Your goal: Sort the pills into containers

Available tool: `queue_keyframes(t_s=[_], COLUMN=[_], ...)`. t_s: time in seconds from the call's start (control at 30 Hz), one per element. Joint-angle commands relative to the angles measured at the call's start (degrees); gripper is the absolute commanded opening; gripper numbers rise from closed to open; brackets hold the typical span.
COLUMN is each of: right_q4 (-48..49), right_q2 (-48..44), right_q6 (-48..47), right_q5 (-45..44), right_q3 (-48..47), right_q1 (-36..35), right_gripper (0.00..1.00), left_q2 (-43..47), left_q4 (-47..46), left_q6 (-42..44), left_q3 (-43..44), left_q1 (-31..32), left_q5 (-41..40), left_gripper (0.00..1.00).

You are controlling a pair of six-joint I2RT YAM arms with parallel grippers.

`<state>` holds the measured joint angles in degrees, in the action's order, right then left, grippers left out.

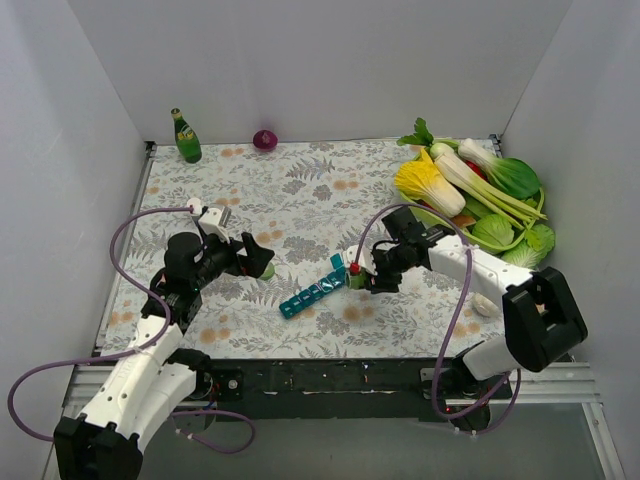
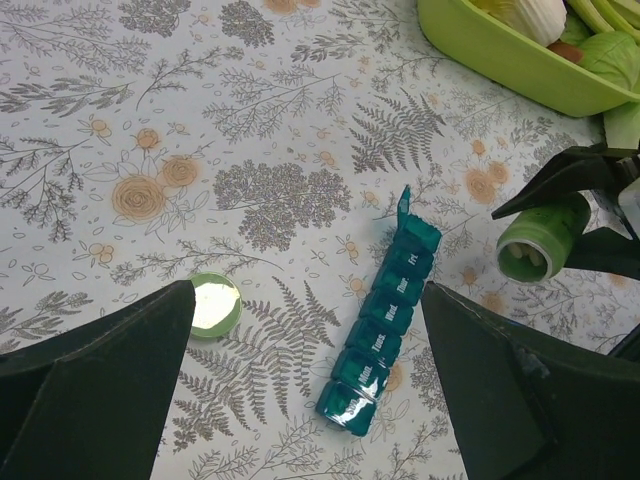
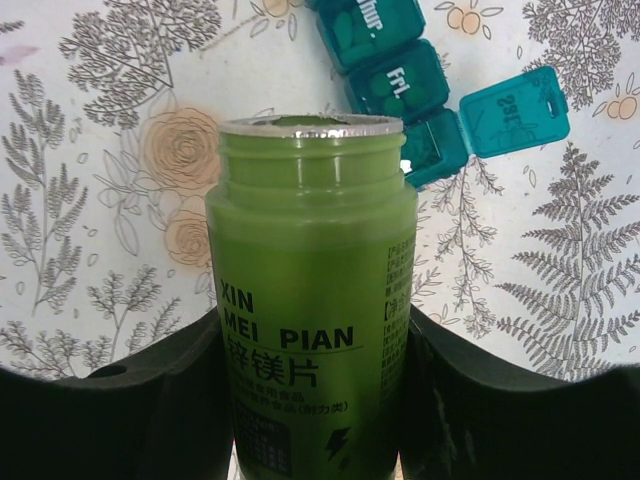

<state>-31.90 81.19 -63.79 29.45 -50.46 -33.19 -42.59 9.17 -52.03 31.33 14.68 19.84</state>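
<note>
A white-walled enclosure surrounds a table covered with a floral-print cloth [image 1: 300,190]. At the rear stand a green glass bottle [image 1: 185,137] and a purple onion [image 1: 265,139]. A lime-green tray [image 2: 490,60] of leafy vegetables occupies the far right corner.

The teal pill organizer [image 1: 315,290] lies near the centre of the cloth, set diagonally between the two arms. Its compartments carry day labels. The end compartment nearest the right arm has its lid [image 3: 510,110] swung up and open, while the other lids visible are closed.

The right gripper [image 1: 368,272] clamps a small green jar [image 3: 310,250] between its two fingers. The jar is uncapped, with a torn foil edge at its rim. It is tipped over with its mouth near the open end of the organizer but not touching it. The left wrist view shows pale pills inside the mouth.

The left gripper [image 1: 262,256] hovers with its fingers spread wide and nothing between them. A round green cap [image 2: 213,303] lies on the cloth just beside its left finger, apart from the organizer.
</note>
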Motion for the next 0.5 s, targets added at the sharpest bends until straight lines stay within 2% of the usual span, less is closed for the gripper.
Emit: queue_keyframes(t_s=[0.0, 0.47], right_q4=[-3.87, -4.84], right_q2=[3.27, 13.38], right_q6=[-4.50, -5.64], right_q5=[-1.94, -9.49], right_q3=[-5.52, -13.61], right_q1=[0.76, 2.43], right_gripper=[0.01, 0.01], left_q2=[2.16, 3.57], left_q4=[0.06, 0.50], left_q6=[1.49, 1.93], left_q3=[0.75, 0.84], left_q1=[-0.35, -0.35], left_q5=[-2.08, -4.01], left_gripper=[0.98, 0.98])
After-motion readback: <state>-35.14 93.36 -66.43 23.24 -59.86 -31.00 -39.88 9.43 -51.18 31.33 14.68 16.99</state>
